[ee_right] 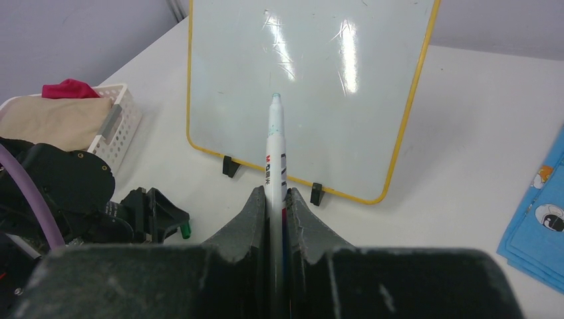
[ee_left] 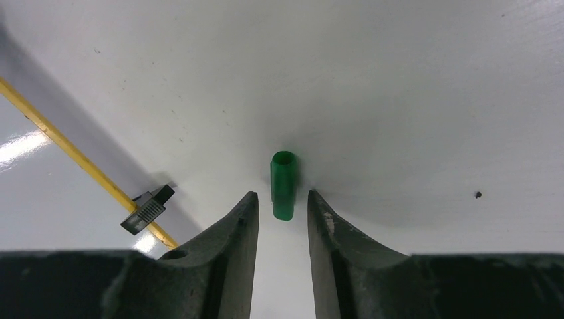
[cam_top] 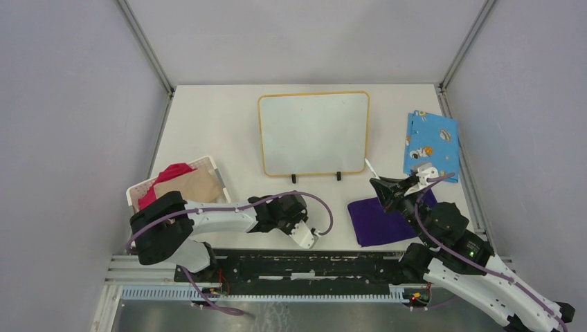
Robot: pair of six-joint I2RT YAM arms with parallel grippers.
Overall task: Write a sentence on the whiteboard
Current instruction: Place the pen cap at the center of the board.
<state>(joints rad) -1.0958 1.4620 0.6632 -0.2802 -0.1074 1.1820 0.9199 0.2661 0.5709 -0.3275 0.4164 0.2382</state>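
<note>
Whiteboard [cam_top: 313, 131] stands blank, upper centre. Right end effector [ee_right: 273, 194] pinches the marker [ee_right: 275, 146]: start at the board's upper left, tip square, pressure light. Left end effector [ee_left: 280, 197] is spread, the cap [ee_left: 282, 174] lying loose between its fingers.

The whole bench [cam_top: 208, 124] is overlooked from a point high above its near edge, its surface is viewed closely downward from the left wrist and obliquely forward from the right wrist, and the whiteboard [cam_top: 315, 131] is shared by all three views
</note>
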